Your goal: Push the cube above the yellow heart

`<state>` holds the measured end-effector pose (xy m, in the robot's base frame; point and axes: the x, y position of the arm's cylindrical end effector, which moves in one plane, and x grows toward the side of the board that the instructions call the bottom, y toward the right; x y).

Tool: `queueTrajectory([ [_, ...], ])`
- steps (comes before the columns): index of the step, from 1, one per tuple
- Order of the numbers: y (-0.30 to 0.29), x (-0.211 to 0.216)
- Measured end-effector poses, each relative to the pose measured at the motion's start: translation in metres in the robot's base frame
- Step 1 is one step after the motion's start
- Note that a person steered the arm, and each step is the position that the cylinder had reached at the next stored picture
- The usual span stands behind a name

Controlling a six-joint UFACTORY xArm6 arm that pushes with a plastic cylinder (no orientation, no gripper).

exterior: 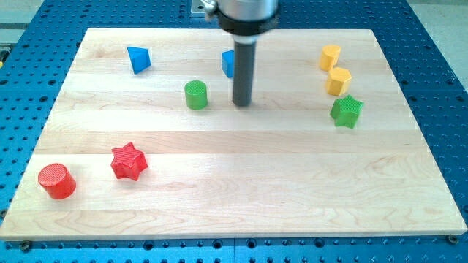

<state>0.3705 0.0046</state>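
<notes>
- The rod comes straight down from the view's top, and its tip (243, 104) rests on the wooden desk (234, 190).
- The tool is a plain rod with no jaws to open or close, and it holds nothing.
- Taking that tip as the landmark: the blue cube (228, 63) sits just above it and a touch to the view's left, partly hidden behind the rod. Whether rod and cube touch cannot be told.
- The green cylinder (195, 95) stands near the tip on the view's left, clearly apart from it.
- Further left and higher, the blue triangular block (138, 58) sits well away from the tip.
- Off to the tip's right, two yellow blocks: one (330, 57) higher up, the other (338, 81) just below it. Which one is the heart is hard to make out.
- The green star (346, 111) lies right of the tip, at about its level, just under the lower yellow block.
- Down and left of the tip, well apart, sits the red star (129, 161); beyond it, near the desk's lower left corner, stands the red cylinder (57, 181).
</notes>
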Motion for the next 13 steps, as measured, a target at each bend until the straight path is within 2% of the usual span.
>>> queueTrajectory([
  [1,-0.016,-0.024],
  [2,0.006,-0.067],
  [3,-0.026,-0.068],
  [4,-0.045,-0.096],
  [6,0.070,-0.099],
  [7,0.005,-0.099],
  [9,0.061,-0.130],
  [10,0.109,-0.130],
  [11,0.132,-0.130],
  [13,0.132,-0.131],
])
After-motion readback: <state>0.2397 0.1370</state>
